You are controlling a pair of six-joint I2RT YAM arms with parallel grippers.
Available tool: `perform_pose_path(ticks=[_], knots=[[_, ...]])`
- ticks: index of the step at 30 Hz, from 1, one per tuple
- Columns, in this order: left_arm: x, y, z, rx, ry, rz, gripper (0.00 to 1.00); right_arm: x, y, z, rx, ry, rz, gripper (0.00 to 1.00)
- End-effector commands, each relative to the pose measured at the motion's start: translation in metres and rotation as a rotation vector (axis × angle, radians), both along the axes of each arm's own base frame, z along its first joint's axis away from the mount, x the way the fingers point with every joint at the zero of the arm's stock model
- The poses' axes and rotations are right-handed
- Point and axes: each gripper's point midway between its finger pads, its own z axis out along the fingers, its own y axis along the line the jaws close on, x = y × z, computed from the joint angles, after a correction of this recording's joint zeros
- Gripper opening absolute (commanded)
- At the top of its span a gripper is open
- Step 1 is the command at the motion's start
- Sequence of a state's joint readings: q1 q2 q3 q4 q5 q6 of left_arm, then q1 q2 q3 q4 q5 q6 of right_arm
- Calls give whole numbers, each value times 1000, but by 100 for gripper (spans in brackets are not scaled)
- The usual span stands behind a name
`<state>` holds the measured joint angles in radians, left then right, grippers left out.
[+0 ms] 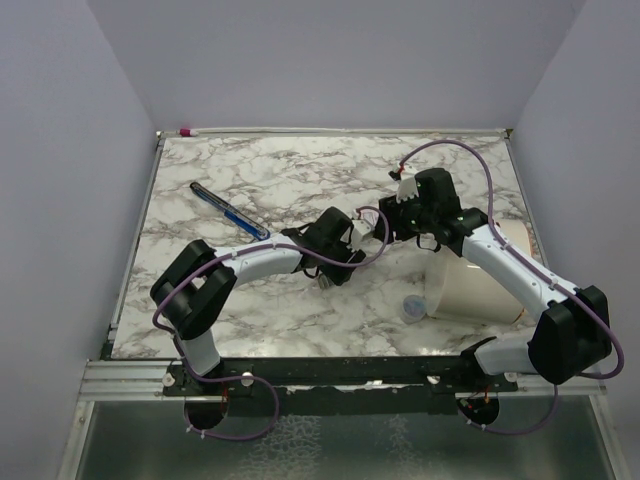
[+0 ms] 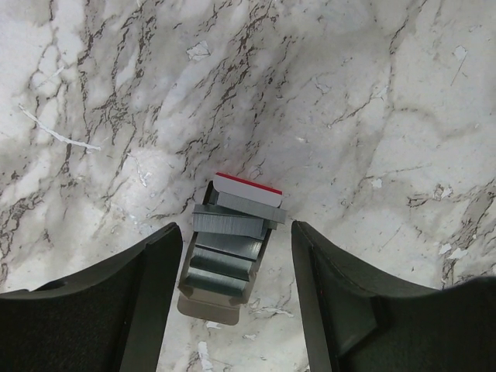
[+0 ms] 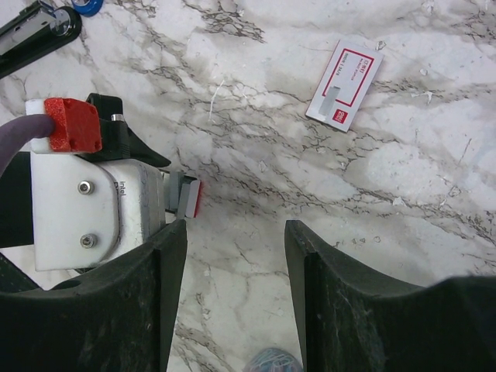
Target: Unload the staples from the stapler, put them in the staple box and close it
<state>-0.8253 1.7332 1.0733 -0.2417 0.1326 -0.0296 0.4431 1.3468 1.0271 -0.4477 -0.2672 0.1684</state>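
The staples (image 2: 230, 248), short grey strips stacked in a small open box, are seen lying on the surface (image 2: 372, 116) squarely between the jaws of the left gripper (image 2: 236, 227), which are released and touch nothing. Its long axis is aligned with the fingers, so the long sides would be met on closing. The right gripper (image 3: 232, 225), released and empty, is placed just beside, farther off

- The counter (image 1: 300, 170) is white stone with grey wiggly lines.
- Plain pale purple walls (image 1: 330, 60) stand on three sides.
- A metal rail (image 1: 120, 380) runs along the near edge.
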Motion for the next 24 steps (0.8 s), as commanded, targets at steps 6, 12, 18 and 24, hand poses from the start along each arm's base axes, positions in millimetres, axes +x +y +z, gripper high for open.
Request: perform_pose_path(ticks=[6, 12, 18, 24], knots=[[-5, 2, 2, 13, 25, 21, 61, -4, 8, 0, 22, 2, 39, 54], [-2, -1, -1, 18, 21, 11, 55, -4, 8, -1, 17, 6, 34, 54], [0, 0, -6, 33, 18, 13, 51, -4, 7, -3, 14, 10, 36, 54], [3, 0, -7, 42, 13, 15, 52, -4, 7, -5, 13, 14, 36, 54]])
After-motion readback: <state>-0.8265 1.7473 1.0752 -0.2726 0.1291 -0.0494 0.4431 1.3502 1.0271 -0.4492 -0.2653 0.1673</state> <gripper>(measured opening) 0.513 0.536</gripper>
